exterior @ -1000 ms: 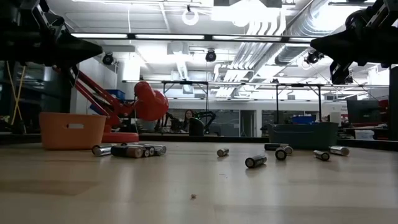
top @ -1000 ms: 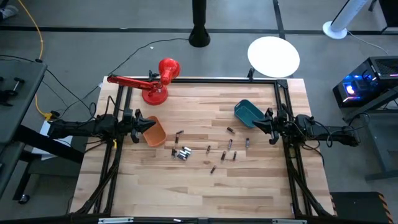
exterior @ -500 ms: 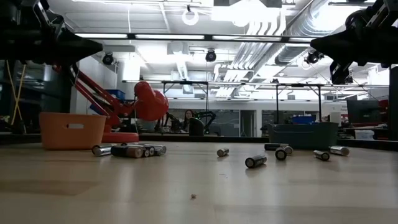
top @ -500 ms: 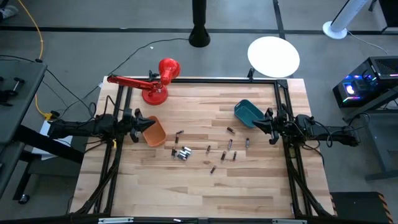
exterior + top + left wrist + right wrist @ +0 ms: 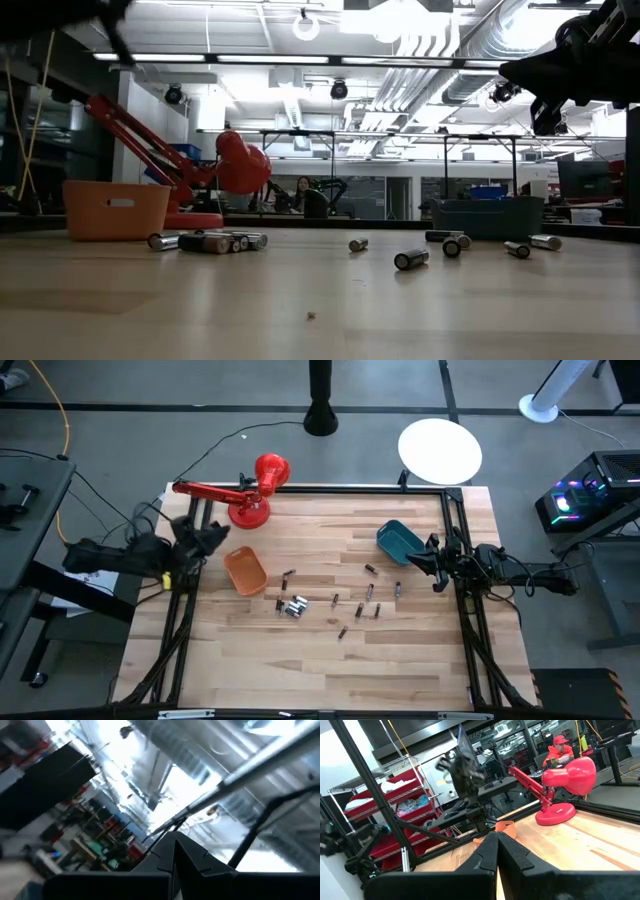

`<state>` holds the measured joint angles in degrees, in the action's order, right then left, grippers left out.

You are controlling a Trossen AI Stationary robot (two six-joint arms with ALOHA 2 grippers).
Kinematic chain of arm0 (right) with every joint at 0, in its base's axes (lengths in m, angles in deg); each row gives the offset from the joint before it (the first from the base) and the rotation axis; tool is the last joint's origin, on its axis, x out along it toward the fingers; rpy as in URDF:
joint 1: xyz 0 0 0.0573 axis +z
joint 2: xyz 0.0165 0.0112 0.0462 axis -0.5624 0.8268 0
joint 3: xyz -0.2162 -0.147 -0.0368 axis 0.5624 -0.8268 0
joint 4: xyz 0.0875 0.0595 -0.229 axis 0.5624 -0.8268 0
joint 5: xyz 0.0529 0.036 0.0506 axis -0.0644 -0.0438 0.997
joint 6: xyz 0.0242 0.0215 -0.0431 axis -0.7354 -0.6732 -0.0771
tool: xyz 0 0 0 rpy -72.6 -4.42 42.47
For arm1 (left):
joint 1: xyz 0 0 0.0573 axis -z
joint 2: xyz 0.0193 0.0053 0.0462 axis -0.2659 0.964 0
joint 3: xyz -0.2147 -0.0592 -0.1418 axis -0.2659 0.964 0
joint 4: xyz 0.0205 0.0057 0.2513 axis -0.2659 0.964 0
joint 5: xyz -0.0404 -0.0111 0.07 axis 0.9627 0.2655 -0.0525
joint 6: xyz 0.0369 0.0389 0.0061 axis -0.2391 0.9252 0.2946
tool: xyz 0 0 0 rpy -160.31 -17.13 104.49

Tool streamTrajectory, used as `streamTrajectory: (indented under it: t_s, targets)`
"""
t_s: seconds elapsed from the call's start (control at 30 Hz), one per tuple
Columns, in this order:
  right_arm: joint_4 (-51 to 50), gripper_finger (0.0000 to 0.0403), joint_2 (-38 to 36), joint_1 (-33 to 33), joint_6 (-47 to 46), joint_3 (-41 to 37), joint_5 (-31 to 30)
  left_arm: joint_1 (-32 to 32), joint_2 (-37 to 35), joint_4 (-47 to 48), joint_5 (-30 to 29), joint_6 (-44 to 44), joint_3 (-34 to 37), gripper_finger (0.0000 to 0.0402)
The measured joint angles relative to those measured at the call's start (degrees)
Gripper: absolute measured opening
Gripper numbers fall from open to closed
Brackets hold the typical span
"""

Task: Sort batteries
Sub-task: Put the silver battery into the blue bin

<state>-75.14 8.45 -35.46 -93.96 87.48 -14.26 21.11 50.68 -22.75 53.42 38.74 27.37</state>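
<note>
About a dozen small batteries [image 5: 330, 600] lie on their sides mid-table, some dark, some silvery; a tight cluster [image 5: 291, 606] sits near the orange bin [image 5: 245, 571]. In the low view they dot the tabletop [image 5: 411, 259]. The teal bin [image 5: 398, 540] stands toward the far right. My left gripper [image 5: 222, 532] is raised over the table's left edge beyond the orange bin, shut and tipped up; its wrist view [image 5: 174, 840] looks at the ceiling. My right gripper [image 5: 409, 559] hovers shut beside the teal bin, above the table [image 5: 496, 836].
A red desk lamp [image 5: 252, 493] stands at the far left of the table, with its arm reaching left. Black frame rails [image 5: 462, 540] run along both sides. The nearest part of the wooden table [image 5: 320, 670] holds no objects. A person sits in the room behind [image 5: 301, 193].
My left arm has drawn back from over the orange bin toward the table's left edge and swung up, tipping its fingers toward the ceiling. It has almost left the low view. The orange bin now shows whole from above. The right arm and the batteries have kept still.
</note>
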Motion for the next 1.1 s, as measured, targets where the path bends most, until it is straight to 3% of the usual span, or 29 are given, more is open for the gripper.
streamTrajectory:
  t_s: [0.23,0.37,0.5,0.57,0.63,0.8,1.1]
  targets:
    - [-0.1,0.0,0.0,0.0,0.0,0.0,0.0,1.9,16.6,21.3,4.7,19.0,-24.1,0.0]
    - [2.3,0.0,0.0,0.0,-2.3,0.0,-1.5,1.8,21.6,31.3,6.8,21.4,-34.2,0.0]
    - [16.3,0.0,0.0,0.0,-19.1,0.0,-13.6,0.5,23.1,35.1,6.5,21.6,-39.2,0.0]
    - [24.2,0.0,0.5,0.0,-20.1,0.0,-18.8,-0.6,23.1,36.5,7.6,22.6,-39.8,0.0]
    - [32.4,0.0,2.4,0.0,-16.5,0.0,-18.3,-1.7,23.0,38.0,8.8,23.3,-39.8,0.0]
    - [38.6,0.0,16.2,0.2,-13.8,5.9,-12.6,-3.2,24.4,41.2,9.4,22.5,-39.8,0.0]
    - [30.2,0.0,52.6,2.6,-18.0,28.3,4.3,-4.7,30.4,39.9,8.4,21.3,-39.8,0.0001]
